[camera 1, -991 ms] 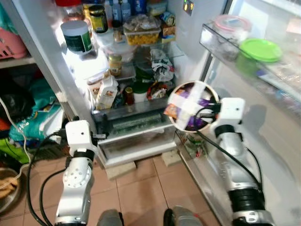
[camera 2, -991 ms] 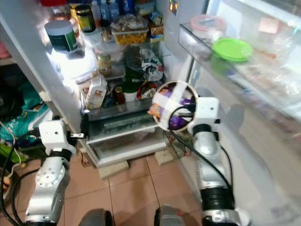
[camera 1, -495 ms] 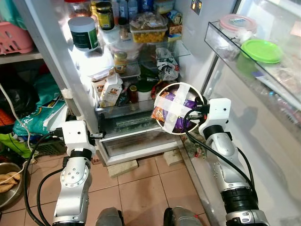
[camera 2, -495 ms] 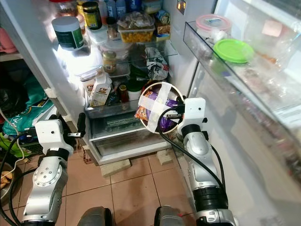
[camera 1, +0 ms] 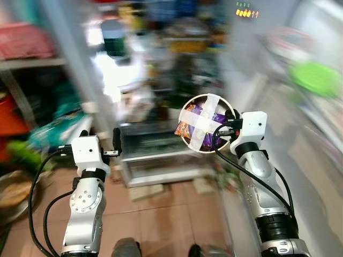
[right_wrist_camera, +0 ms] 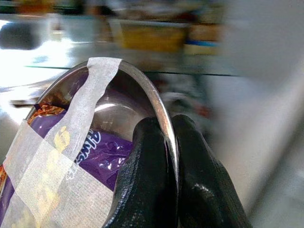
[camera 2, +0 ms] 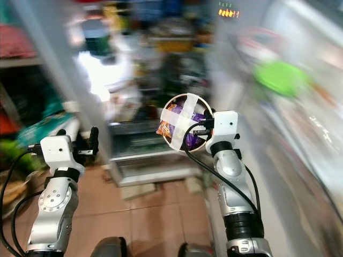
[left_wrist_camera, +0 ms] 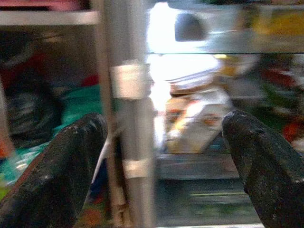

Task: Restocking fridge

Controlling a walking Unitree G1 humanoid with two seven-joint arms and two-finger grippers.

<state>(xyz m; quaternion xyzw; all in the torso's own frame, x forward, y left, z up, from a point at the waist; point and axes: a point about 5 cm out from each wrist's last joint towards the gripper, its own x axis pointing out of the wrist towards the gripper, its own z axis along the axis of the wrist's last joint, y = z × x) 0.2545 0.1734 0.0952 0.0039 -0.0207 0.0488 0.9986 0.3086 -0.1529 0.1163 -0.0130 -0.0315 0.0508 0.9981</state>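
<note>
My right gripper [right_wrist_camera: 167, 156] is shut on the rim of a round metal bowl [camera 1: 206, 124] held up before the open fridge [camera 1: 161, 69]. The bowl holds a purple snack packet [right_wrist_camera: 71, 156] under two crossed strips of white tape [camera 1: 202, 123]. In the right wrist view both black fingers [right_wrist_camera: 147, 190] pinch the thin rim. My left gripper [left_wrist_camera: 164, 156] is open and holds nothing, raised at the left near the fridge's left edge post [left_wrist_camera: 128, 118]. The head views are heavily blurred.
Blurred fridge shelves carry jars and boxes, with a pale-lidded tub [camera 1: 112, 37] up left. The open door at right holds a green lid [camera 1: 316, 77]. A drawer [camera 1: 155, 155] sits low in the fridge. Tiled floor [camera 1: 155, 219] lies below; clutter stands at the left.
The whole picture has shifted and blurred, so the camera is moving. The bowl stays held in my right gripper, at about the same height in the view. My left gripper remains open.
</note>
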